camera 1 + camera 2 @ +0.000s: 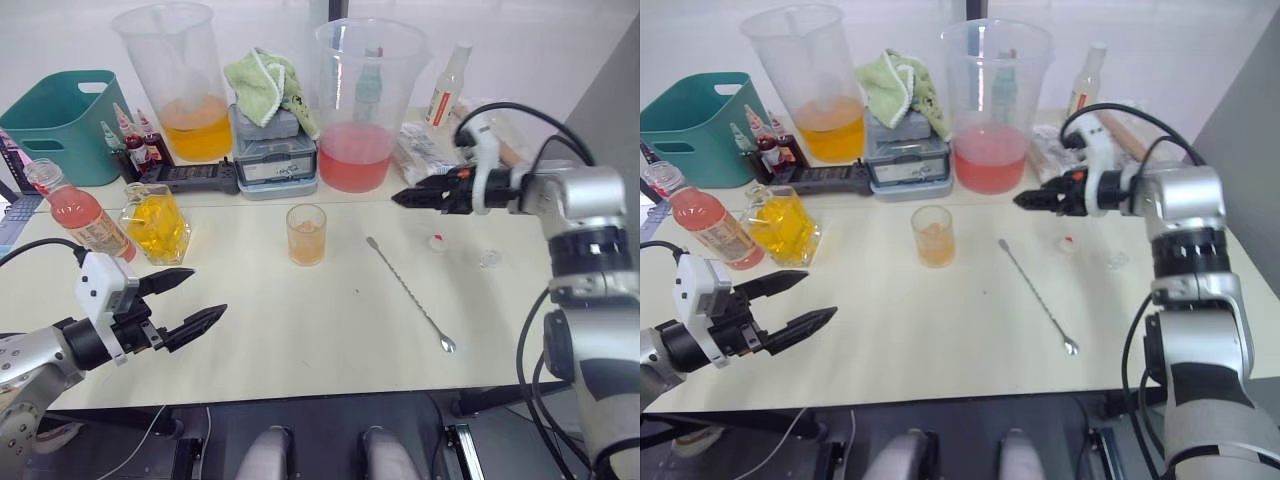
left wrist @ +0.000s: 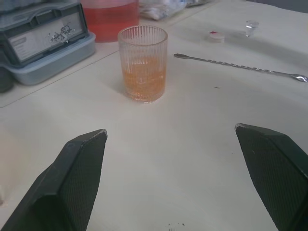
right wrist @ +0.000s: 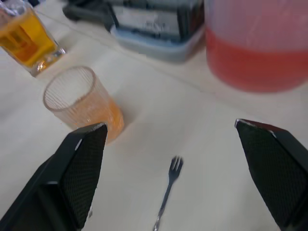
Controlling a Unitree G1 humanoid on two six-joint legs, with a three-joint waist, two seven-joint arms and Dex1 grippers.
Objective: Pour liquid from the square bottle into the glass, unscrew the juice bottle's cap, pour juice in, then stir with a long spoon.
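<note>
the glass [image 1: 306, 234], a small ribbed clear tumbler, stands mid-surface holding orange-pink liquid, so both pours look done and stirring seems to be what remains. the long spoon [image 1: 410, 294], thin silver with a twisted stem, lies flat on the pale surface [image 1: 300, 340] just right of the glass, its bowl toward the near edge and its forked end toward the glass. the right claw [image 1: 400, 198] hovers released above that forked end, empty, probably lining up to pick it. the left claw [image 1: 190, 300] hangs spread wide and empty near the front edge, out of the way. the square bottle [image 1: 157, 222] of yellow liquid and the juice bottle [image 1: 82, 217] stand parked at the left, the latter apparently uncapped; the cap [image 1: 437, 240] rests right of the spoon.
</note>
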